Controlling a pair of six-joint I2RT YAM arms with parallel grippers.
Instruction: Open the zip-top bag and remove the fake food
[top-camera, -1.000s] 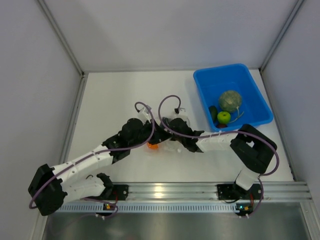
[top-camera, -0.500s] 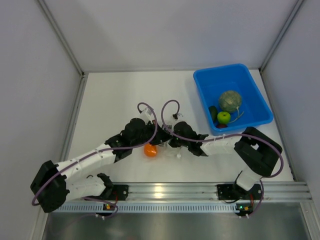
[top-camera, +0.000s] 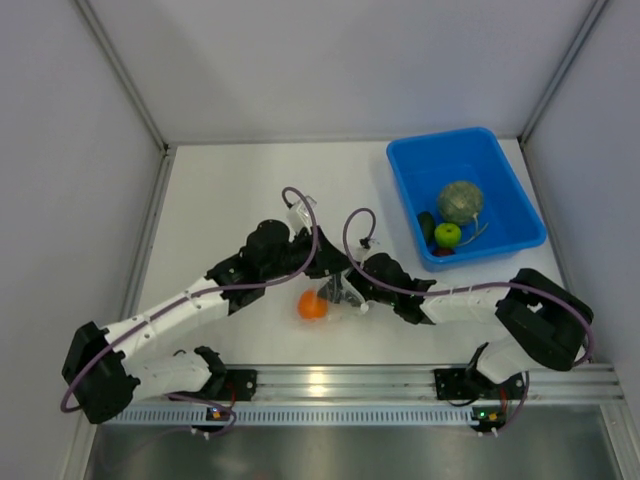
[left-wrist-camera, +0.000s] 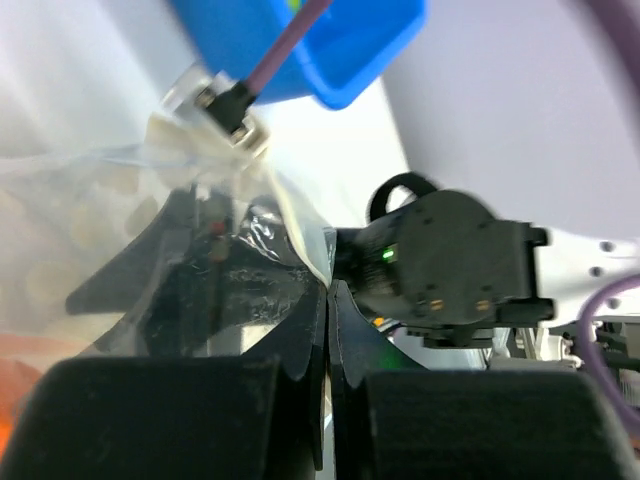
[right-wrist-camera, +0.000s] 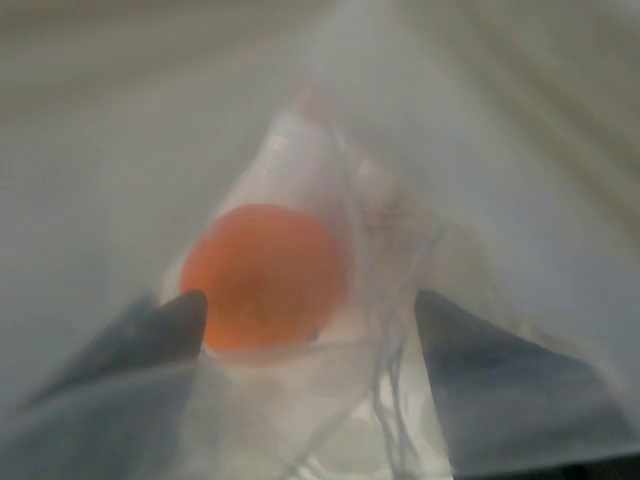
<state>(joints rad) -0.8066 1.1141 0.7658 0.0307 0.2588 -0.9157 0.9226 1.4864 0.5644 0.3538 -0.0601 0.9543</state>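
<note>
Whiteness marks the whole booth: a matte white surface (top-camera: 230, 190) is closed in by pale panel walls (top-camera: 340, 60) on the left, far and right, joined by slim metal posts (top-camera: 120, 75). An aluminium rail (top-camera: 400, 380) runs along the near edge and carries both arm bases. Far right on the surface sits a blue bin (top-camera: 400, 170), which holds a netted melon (top-camera: 460, 200), a green apple (top-camera: 447, 234) and a dark piece (top-camera: 428, 226). Near the middle, well apart from the bin, the two arms meet over the zip-top bag (top-camera: 347, 300), a crumpled clear film that is hard to make out from above. The left pincer (left-wrist-camera: 327, 290) is pressed together on a fold of that film. The right pincer (right-wrist-camera: 305, 305) stands spread wide, its fingers blurred behind plastic. An orange (top-camera: 312, 307) rests on the surface inside the bag.
</note>
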